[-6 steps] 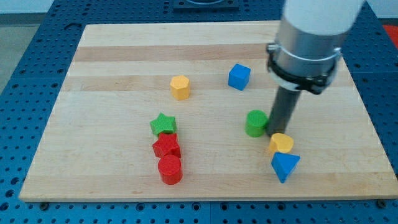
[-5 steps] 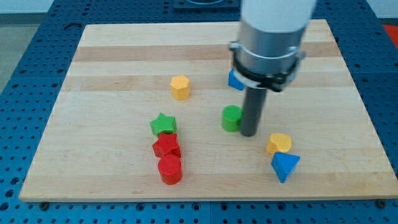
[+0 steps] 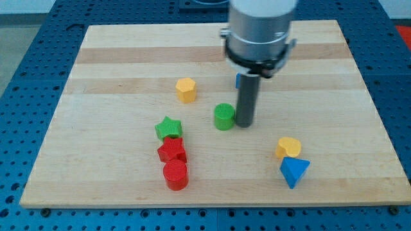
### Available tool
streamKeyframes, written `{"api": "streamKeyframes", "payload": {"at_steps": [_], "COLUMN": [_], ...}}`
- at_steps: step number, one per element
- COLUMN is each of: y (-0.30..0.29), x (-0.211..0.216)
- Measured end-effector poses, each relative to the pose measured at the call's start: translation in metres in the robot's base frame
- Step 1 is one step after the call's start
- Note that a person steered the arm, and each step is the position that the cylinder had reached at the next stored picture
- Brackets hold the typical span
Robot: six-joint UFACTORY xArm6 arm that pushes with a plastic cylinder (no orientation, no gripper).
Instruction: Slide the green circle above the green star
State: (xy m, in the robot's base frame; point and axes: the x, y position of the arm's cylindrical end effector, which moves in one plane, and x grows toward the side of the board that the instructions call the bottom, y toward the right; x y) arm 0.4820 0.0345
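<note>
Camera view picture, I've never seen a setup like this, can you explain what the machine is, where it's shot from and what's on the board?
One camera looks down at a wooden board; its mounting isn't on record. The grey cylinder is a robot arm ending in a dark rod. It grasps nothing, only pushes. My tip sits against the view's right side of the green circle. Toward the view's left lie a green star, a red star-like block and a red cylinder. Also a yellow hexagon, a partly hidden blue block, a yellow block and a blue triangle.
</note>
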Motion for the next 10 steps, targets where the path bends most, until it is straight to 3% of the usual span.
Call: {"api": "streamKeyframes", "payload": {"at_steps": [1,5,8,10], "y": [-0.030,-0.017,-0.087,-0.043], "x": [0.002,-0.018,-0.018,-0.003]}}
